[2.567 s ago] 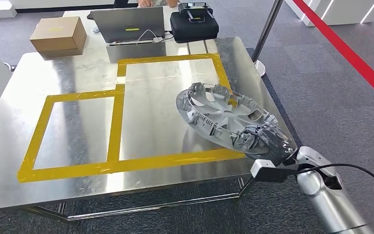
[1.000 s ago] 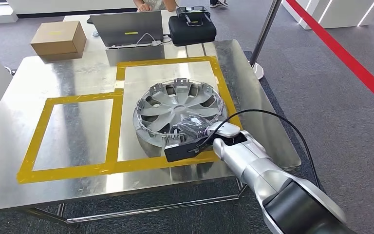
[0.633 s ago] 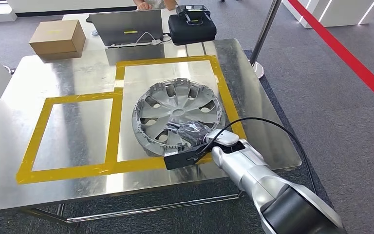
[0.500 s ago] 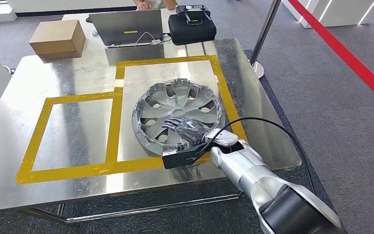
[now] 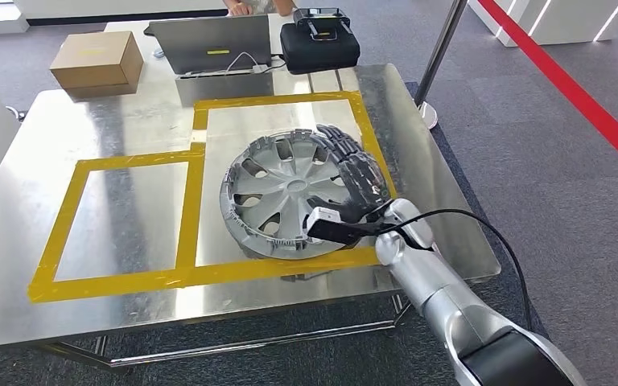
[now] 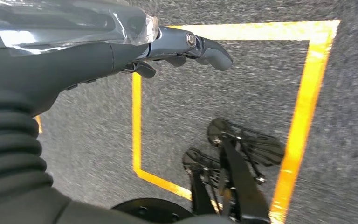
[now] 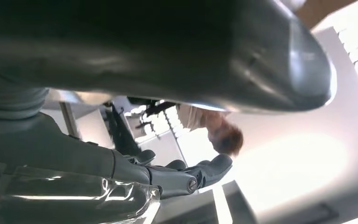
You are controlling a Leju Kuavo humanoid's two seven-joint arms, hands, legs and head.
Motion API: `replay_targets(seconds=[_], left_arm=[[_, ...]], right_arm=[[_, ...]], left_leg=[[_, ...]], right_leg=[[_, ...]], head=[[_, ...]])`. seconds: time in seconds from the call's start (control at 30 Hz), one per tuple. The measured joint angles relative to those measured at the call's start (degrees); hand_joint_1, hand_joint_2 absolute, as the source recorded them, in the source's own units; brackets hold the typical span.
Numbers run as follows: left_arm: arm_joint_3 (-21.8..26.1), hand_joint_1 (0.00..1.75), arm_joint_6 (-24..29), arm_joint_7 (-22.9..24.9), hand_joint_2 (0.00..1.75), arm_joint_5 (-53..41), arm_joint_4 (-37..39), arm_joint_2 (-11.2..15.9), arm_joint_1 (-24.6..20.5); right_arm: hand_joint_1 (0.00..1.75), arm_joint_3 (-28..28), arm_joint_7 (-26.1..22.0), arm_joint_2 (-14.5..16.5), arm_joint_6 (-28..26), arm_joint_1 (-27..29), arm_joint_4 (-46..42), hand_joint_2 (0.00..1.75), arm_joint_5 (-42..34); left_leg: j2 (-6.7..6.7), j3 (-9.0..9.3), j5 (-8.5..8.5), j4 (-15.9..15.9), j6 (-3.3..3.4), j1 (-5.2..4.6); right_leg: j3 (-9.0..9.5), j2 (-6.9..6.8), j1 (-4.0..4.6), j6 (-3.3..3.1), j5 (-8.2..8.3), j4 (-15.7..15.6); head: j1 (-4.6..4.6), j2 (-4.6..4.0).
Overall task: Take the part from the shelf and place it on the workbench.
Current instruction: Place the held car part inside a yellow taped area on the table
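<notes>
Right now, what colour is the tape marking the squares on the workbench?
Yellow tape, clearest in the head view.

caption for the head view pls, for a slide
Right robot hand, fingers spread, over the far-right rim of the hubcap lying in the yellow-taped square on the steel workbench.

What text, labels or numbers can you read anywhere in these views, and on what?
None can be read.
Yellow sticker on the grey laptop lid: print too small.
Pale label on the brown cardboard box: blurred.
Silver plastic wheel cover: no marking shows.
Black carry case: no marking shows.
</notes>
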Motion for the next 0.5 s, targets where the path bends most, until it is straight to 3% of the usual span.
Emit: replay_targets(seconds=[0.27,0.5], left_arm=[[1.3,0.0,0.1,-3.2,0.0,1.4,0.0,0.0,0.5],[2.2,0.0,0.9,-3.4,0.0,1.9,0.0,0.1,0.7]], right_arm=[[0.0,-12.5,-2.7,-11.9,-5.6,22.4,-38.0,0.0,-6.0],[0.0,-17.9,-4.1,-17.5,-7.2,42.3,-62.5,0.0,-13.7]], left_leg=[[-0.5,-0.05,-0.26,0.1,0.24,-0.06],[-0.55,-0.03,-0.82,0.1,0.75,-0.49]], right_leg=[[0.2,-0.46,-0.05,0.25,-0.16,-0.3],[0.23,-0.41,-0.47,0.81,-0.53,-0.4]], head=[[0.0,0.0],[-0.01,0.0]])
